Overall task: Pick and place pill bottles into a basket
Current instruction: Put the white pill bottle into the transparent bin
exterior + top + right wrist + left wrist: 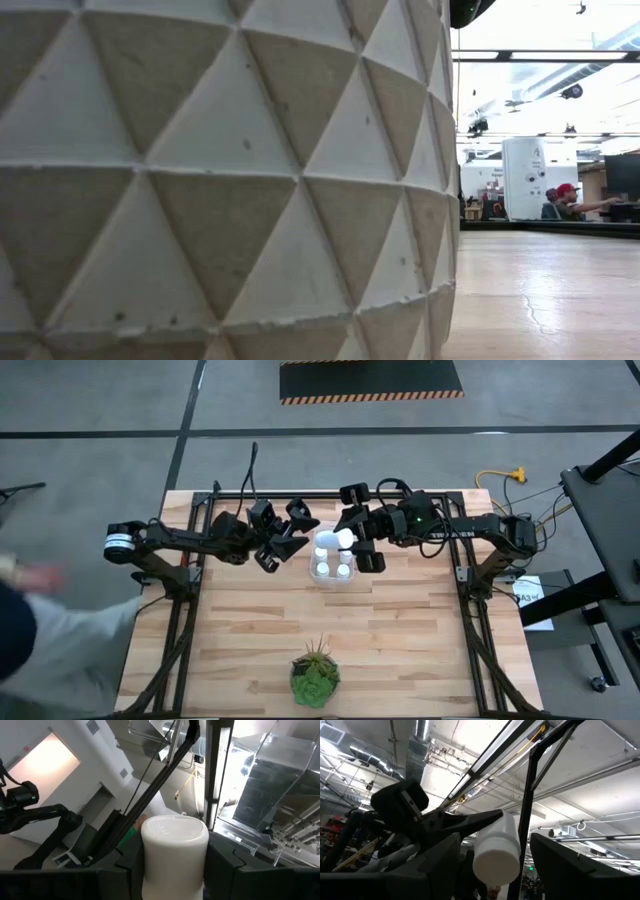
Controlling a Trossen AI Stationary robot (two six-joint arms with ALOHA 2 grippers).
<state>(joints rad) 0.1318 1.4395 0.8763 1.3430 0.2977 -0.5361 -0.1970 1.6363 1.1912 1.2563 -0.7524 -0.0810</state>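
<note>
A green spiky plant in its pale triangle-patterned pot sits at the wooden table's near edge, a blurred person's sleeve shows off the left side, and another person in a red cap sits far back.

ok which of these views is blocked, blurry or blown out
Low view: the plant pot fills most of the picture, close and soft; bright glare at upper right. High view: a person's arm is motion-blurred at left. Right wrist view: the pill bottle blocks the middle.
</note>
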